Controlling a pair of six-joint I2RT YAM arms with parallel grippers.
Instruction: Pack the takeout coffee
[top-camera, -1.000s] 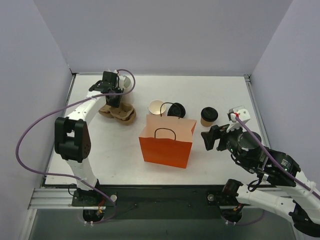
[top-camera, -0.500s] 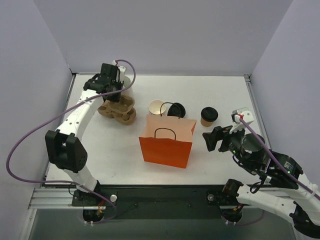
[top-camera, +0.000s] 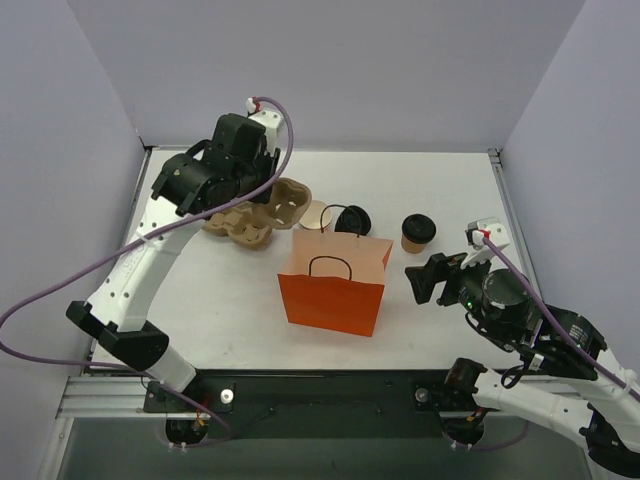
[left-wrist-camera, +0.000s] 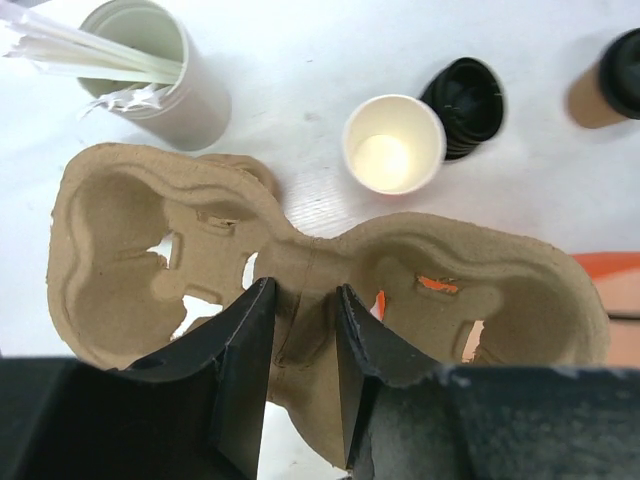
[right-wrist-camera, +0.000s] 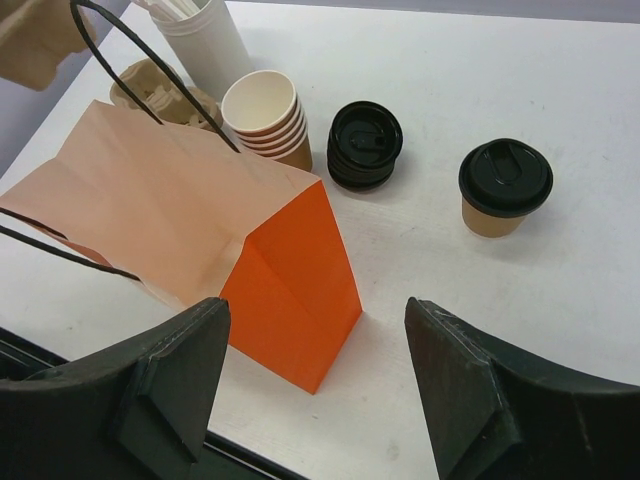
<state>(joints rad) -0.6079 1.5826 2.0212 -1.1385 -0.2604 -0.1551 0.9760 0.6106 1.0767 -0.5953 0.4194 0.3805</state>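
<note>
Left hand (left-wrist-camera: 303, 292) clamps the pulp carrier (left-wrist-camera: 130, 215) mid-rib; right hand (right-wrist-camera: 315, 320) gapes; white canister (left-wrist-camera: 195, 100) holds straws (left-wrist-camera: 80, 50).

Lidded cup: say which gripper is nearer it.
Right. The right gripper hangs open just near-side of the lidded cup; the left gripper is far left of it, clamped on a carrier.

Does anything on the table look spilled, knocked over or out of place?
Nothing is spilled or tipped. The takeout coffee stands upright, lid on, beside the orange bag. Only the cardboard carrier is off the table, pinched by the left gripper at its middle rib.
</note>
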